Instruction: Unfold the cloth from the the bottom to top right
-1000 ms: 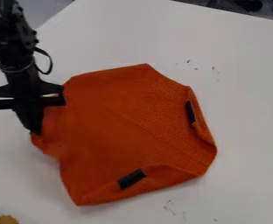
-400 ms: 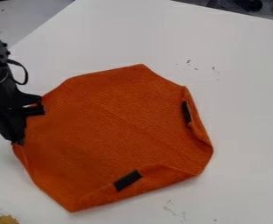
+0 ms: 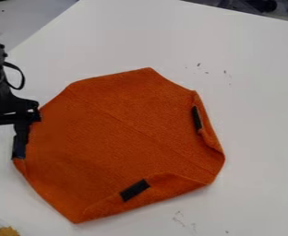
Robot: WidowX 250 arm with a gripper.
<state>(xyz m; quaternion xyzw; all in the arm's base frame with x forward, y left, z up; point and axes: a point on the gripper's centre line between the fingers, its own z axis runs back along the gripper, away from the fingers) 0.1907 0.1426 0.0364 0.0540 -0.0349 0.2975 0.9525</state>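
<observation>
At the left edge of the camera view is my black gripper (image 3: 3, 152), its two fingers spread well apart. One finger (image 3: 20, 143) stands against the left corner of the orange cloth (image 3: 122, 138); the other is farther left over the table, and no cloth shows between them. The cloth lies mostly flat across the middle, with its right and bottom-right edges folded over. Black patches mark those folds, one at the right (image 3: 197, 118) and one near the bottom (image 3: 135, 190).
The white table (image 3: 251, 83) surrounds the cloth and carries small dark marks at the upper right and bottom. A yellowish-brown object (image 3: 7, 231) on a thin stick lies in the bottom left corner.
The gripper moved left and down, drawing the cloth's left corner outward so that side spread flatter. Since then its fingers have opened, and the cloth has stayed where it was.
</observation>
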